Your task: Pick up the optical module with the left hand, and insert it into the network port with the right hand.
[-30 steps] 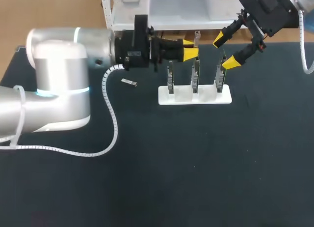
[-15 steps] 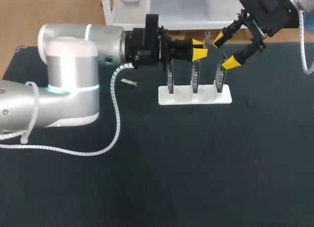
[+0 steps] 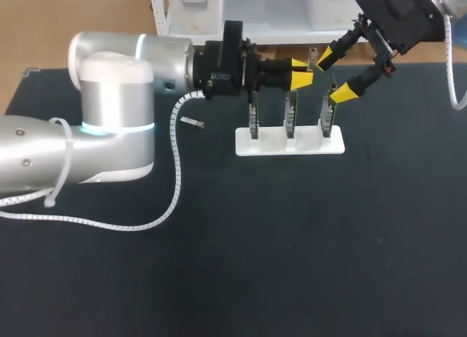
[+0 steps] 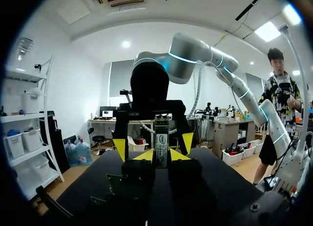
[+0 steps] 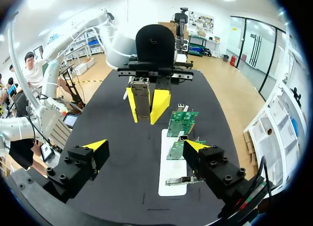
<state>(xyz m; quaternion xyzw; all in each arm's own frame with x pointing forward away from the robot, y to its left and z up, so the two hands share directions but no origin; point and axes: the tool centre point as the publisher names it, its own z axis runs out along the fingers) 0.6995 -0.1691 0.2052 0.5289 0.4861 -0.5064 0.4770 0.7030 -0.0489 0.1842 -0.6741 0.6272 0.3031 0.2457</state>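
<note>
Black worktop (image 3: 292, 242). The left arm (image 3: 109, 125) crosses its far-left part, with the base cut off. A white rack (image 3: 289, 141) holding three upright boards (image 3: 290, 111) stands near the far edge; the network port is too small to make out. The left tool (image 3: 300, 71) clamps the optical module (image 4: 161, 143) above the rack, its body mostly hidden by the fingers. The right tool (image 5: 145, 145) is spread wide, facing the module and apart from it. A small metal piece (image 3: 192, 122) lies between the rack and the left edge.
</note>
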